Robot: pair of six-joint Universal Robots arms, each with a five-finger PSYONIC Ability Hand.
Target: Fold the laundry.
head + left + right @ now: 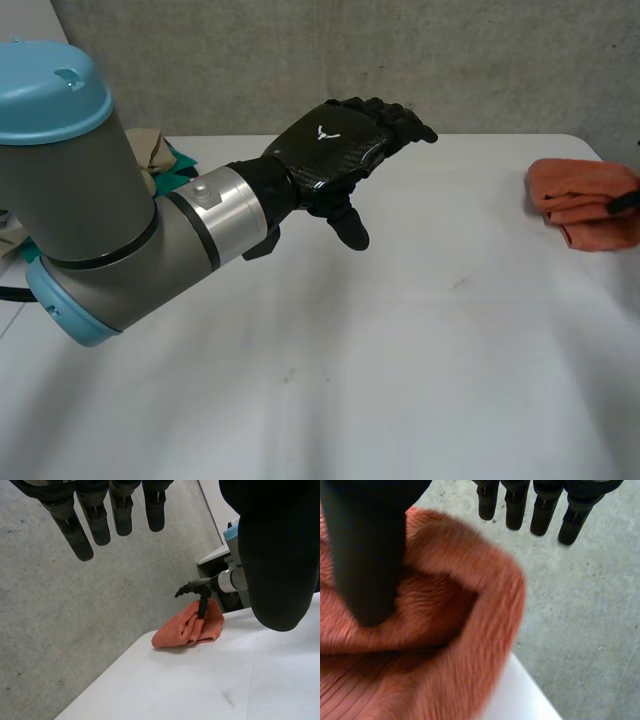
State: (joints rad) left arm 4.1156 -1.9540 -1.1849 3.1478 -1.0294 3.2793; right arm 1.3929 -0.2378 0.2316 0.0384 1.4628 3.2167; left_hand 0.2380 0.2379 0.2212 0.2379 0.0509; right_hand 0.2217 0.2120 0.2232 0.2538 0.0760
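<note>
An orange towel (pixel 585 200) lies bunched and roughly folded at the table's far right edge. My right hand (pixel 196 586) is over it, fingers (pixel 545 507) straight and clear of the cloth. Its thumb (pixel 367 560) points down into a fold of the orange towel (pixel 445 640). My left hand (pixel 330 150) hovers open above the back middle of the table and holds nothing. In the left wrist view its fingers (pixel 100 515) hang straight, and beyond them lies the orange towel (pixel 187 627).
A pile of tan and teal laundry (pixel 160 160) sits at the back left behind my left arm. The white table (pixel 400 350) stretches bare across the front. Its edge runs right beside the towel, with a concrete wall behind.
</note>
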